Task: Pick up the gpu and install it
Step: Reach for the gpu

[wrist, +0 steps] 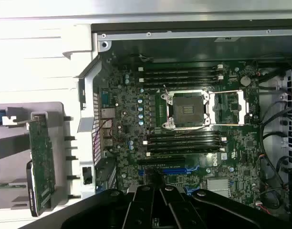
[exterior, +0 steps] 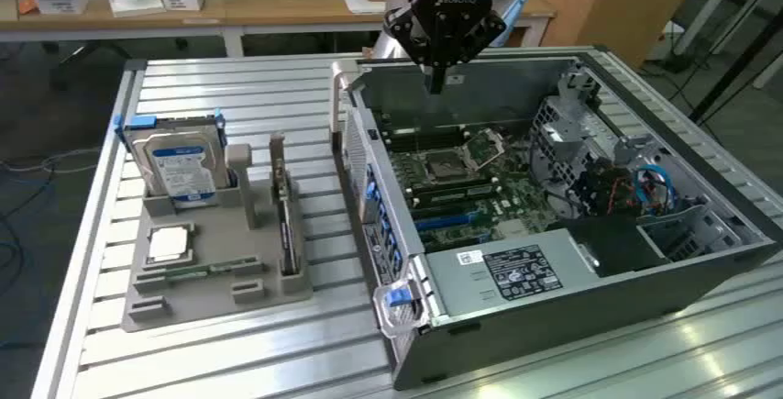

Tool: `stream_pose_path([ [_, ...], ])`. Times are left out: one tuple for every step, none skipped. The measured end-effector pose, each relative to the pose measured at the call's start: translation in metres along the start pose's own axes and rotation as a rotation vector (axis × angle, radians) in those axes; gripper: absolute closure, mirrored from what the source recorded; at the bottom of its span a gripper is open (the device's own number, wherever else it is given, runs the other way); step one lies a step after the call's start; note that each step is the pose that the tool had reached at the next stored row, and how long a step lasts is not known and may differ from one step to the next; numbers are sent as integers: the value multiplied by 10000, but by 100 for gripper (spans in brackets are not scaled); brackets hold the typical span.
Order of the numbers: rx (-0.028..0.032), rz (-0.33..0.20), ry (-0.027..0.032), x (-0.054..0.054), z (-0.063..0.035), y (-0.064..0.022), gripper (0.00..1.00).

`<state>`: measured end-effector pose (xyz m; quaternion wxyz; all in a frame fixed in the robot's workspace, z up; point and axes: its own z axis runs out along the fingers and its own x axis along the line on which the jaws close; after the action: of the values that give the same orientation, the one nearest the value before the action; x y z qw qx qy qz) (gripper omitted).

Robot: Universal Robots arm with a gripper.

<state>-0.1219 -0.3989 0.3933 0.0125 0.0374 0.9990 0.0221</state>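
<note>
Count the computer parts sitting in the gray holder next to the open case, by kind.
hard drive: 1
processor chip: 1
memory stick: 1
gpu: 1
Total: 4

Two viewpoints: a high oblique overview and a close look-down from the wrist.
The exterior view looks down at an angle across the slatted table (exterior: 245, 96), taking in the whole open computer case (exterior: 722, 261) on the exterior view's right and the gray parts holder (exterior: 196, 298) on its left. The wrist view, just behind the gripper (wrist: 155, 186), faces straight down into the case from much nearer. Both views share the motherboard (exterior: 490, 193) (wrist: 131, 119), its CPU socket (exterior: 483, 147) (wrist: 188, 109) and one edge of the holder.
</note>
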Motion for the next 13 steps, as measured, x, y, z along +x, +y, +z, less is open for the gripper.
stream_pose_path([
  [0, 0, 1, 0, 0, 0, 89],
  [0, 0, 1, 0, 0, 0, 89],
  [0, 0, 0, 0, 0, 0, 89],
  [0, 0, 0, 0, 0, 0, 89],
  [0, -3, 0, 0, 0, 0, 89],
  [0, -3, 1, 0, 0, 0, 89],
  [0, -5, 0, 0, 0, 0, 89],
  [0, -12, 1, 0, 0, 0, 89],
  [0, -19, 1, 1, 0, 0, 89],
  [0, -21, 2, 2, 0, 0, 89],
  [0, -21, 2, 4, 0, 0, 89],
  [-1, -22, 2, 7, 0, 0, 89],
  [1, -23, 2, 12, -1, -1, 89],
])
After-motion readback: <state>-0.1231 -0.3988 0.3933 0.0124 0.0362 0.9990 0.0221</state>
